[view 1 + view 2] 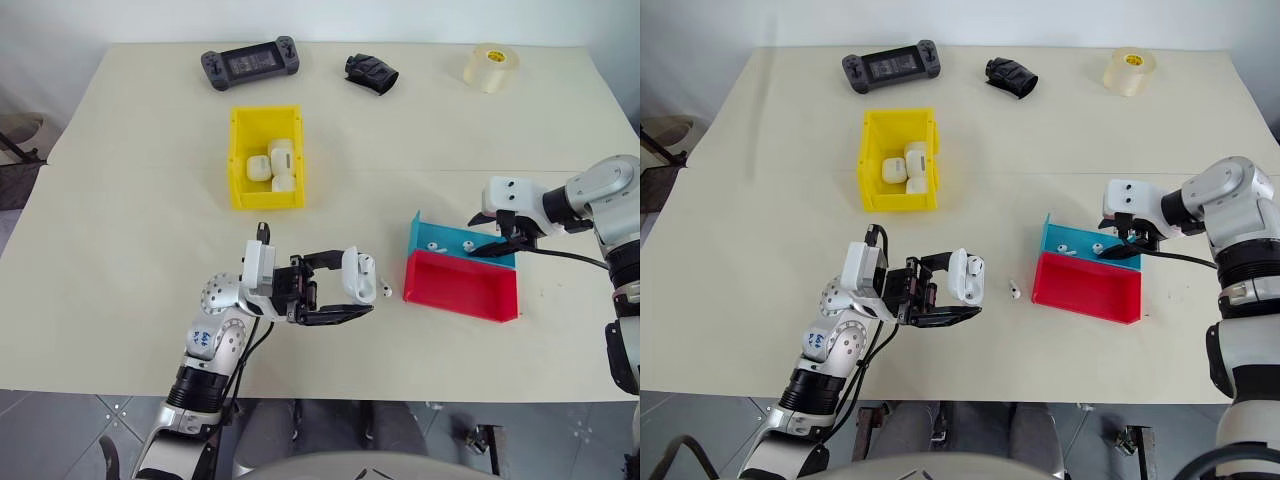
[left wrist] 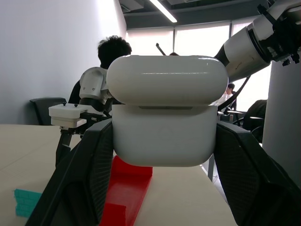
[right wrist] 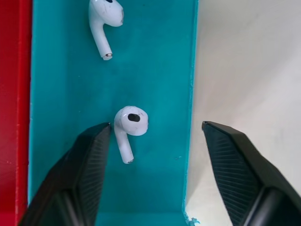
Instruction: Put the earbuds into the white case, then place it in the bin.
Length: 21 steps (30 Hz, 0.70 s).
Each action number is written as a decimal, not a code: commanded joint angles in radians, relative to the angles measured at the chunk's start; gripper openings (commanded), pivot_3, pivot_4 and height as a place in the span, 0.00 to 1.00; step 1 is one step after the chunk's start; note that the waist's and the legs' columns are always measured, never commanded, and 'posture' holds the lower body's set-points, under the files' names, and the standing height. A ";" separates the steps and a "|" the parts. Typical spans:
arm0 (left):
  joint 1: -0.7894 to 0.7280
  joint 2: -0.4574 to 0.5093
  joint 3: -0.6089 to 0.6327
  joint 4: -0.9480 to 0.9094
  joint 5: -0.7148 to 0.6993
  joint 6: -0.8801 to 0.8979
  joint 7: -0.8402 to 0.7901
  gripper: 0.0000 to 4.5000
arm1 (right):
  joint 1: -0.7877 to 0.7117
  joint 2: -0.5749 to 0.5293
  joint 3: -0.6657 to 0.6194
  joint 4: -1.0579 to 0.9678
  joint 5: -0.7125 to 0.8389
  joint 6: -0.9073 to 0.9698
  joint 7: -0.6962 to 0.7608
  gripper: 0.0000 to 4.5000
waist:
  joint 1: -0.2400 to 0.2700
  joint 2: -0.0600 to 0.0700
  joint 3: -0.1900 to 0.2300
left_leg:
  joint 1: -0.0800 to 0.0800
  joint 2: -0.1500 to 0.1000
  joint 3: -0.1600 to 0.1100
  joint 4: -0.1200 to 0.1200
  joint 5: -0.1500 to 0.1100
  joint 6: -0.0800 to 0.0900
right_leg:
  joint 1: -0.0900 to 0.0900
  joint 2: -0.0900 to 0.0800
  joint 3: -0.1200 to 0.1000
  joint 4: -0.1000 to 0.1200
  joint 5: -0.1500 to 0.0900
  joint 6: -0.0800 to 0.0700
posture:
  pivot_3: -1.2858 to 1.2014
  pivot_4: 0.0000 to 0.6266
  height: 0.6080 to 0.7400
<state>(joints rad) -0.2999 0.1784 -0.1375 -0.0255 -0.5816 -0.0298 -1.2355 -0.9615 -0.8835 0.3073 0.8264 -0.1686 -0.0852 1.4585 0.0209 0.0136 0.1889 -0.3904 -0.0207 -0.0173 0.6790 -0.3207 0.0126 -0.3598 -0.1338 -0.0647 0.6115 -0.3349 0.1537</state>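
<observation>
My left gripper (image 1: 350, 288) is shut on the white case (image 1: 354, 274) and holds it above the table's front middle; the lid (image 2: 167, 80) stands open. One earbud (image 1: 385, 291) lies on the table just right of the case. Two more earbuds (image 1: 435, 246) (image 1: 468, 246) lie in the blue tray (image 1: 425, 229). Over that tray my right gripper (image 3: 156, 126) is open and pointing down, one finger (image 3: 89, 160) close beside an earbud (image 3: 129, 127), the other over the table past the tray's wall. The yellow bin (image 1: 237, 150) sits further back and holds several white cases.
A red tray (image 1: 505, 300) adjoins the blue one on its near side. Along the table's far edge lie a handheld game console (image 1: 250, 65), a black object (image 1: 372, 73) and a roll of tape (image 1: 491, 67). A person (image 2: 113, 49) sits beyond the table.
</observation>
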 commanded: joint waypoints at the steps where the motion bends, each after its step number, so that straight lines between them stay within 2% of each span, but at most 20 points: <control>1: -0.007 0.001 0.006 -0.014 -0.004 -0.011 -0.001 0.62 | 0.015 -0.001 -0.011 -0.018 -0.005 -0.003 0.000 0.72 | 0.000 0.000 0.000 | 0.000 0.000 0.000 0.000 0.000 0.000 | 0.000 0.000 0.000 0.000 0.000 0.000 | 0.52 0.24 1.00; 4: -0.010 0.000 0.007 -0.012 -0.005 -0.010 0.000 0.62 | 0.019 0.003 -0.011 -0.023 -0.001 -0.003 0.010 0.72 | 0.000 0.000 0.000 | 0.000 0.000 0.000 0.000 0.000 0.000 | 0.000 0.000 0.000 0.000 0.000 0.000 | 0.52 0.24 1.00; 7: -0.013 -0.001 0.008 -0.009 -0.005 -0.010 0.002 0.62 | 0.024 0.009 -0.010 -0.023 0.000 -0.006 0.007 0.59 | -0.001 0.000 0.000 | 0.000 0.000 0.000 0.000 0.000 0.000 | 0.000 0.000 0.000 0.000 0.000 0.000 | 0.52 0.24 1.00; 10: -0.013 0.001 0.010 -0.010 -0.006 -0.009 0.003 0.62 | 0.028 0.012 -0.009 -0.026 -0.003 -0.006 0.003 0.38 | -0.002 0.000 0.000 | 0.000 0.000 0.000 0.001 0.000 0.000 | 0.001 0.000 0.000 0.000 0.000 0.000 | 0.52 0.24 1.00; 18: -0.015 0.006 0.012 -0.013 -0.007 -0.005 0.006 0.62 | 0.035 0.022 -0.011 -0.036 0.000 -0.002 0.006 0.38 | -0.003 0.000 0.000 | 0.001 0.000 0.000 0.002 0.000 0.000 | 0.001 0.000 0.001 0.001 0.000 0.000 | 0.52 0.24 1.00; 21: -0.015 0.005 0.012 -0.016 -0.008 -0.003 0.008 0.62 | 0.038 0.023 -0.013 -0.042 0.001 -0.003 0.008 0.25 | -0.004 0.000 0.000 | 0.001 0.000 0.000 0.002 0.000 0.000 | 0.001 0.000 0.001 0.001 0.000 0.000 | 0.52 0.24 1.00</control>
<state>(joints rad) -0.3036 0.1827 -0.1351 -0.0221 -0.5817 -0.0286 -1.2326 -0.9409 -0.8658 0.3007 0.7913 -0.1657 -0.0875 1.4640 0.0173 0.0135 0.1888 -0.3891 -0.0205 -0.0175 0.6812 -0.3206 0.0123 -0.3588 -0.1337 -0.0642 0.6121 -0.3349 0.1537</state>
